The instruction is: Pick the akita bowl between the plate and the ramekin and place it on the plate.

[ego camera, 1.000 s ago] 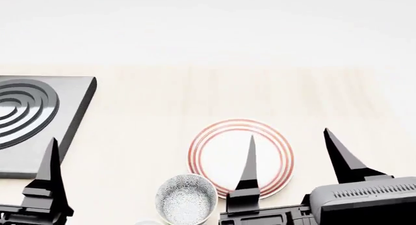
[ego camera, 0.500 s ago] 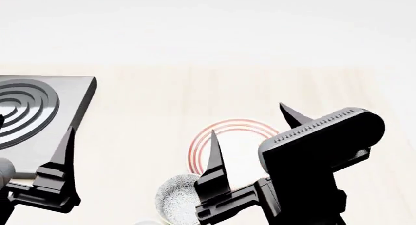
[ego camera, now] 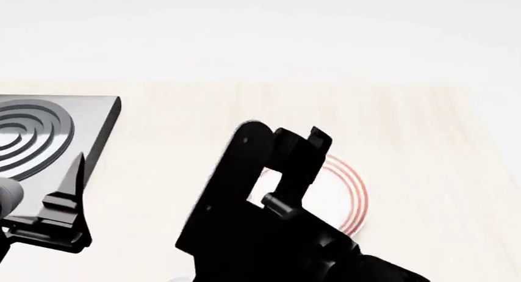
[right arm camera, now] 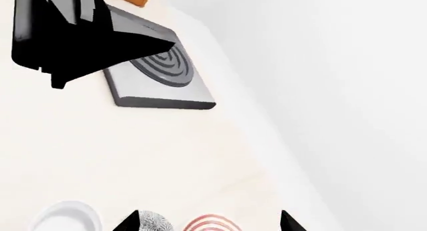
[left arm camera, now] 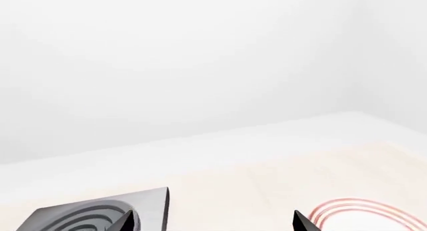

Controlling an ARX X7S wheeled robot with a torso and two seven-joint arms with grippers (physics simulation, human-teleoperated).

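the right gripper [right arm camera: 210, 222] has its jaws apart, two black pointed tips at the bottom edge of the right wrist view, with the akita bowl [right arm camera: 152, 224] just by one tip and the plate [right arm camera: 212, 225] between them; nothing is held. i judge this spread is set to straddle the bowl's rim. the ramekin [right arm camera: 65, 219] sits lower left in that view, so the bowl lies between it and the plate. in the head view the right arm hides the bowl. the left gripper [left arm camera: 212, 222] shows two tips apart, empty, parked aside. the bowl is finely speckled grey-and-white, the ramekin plain white, the plate red-ringed, the table [ego camera: 407, 148] pale wood. a grey square block with concentric grooves [ego camera: 49, 141] lies at left.
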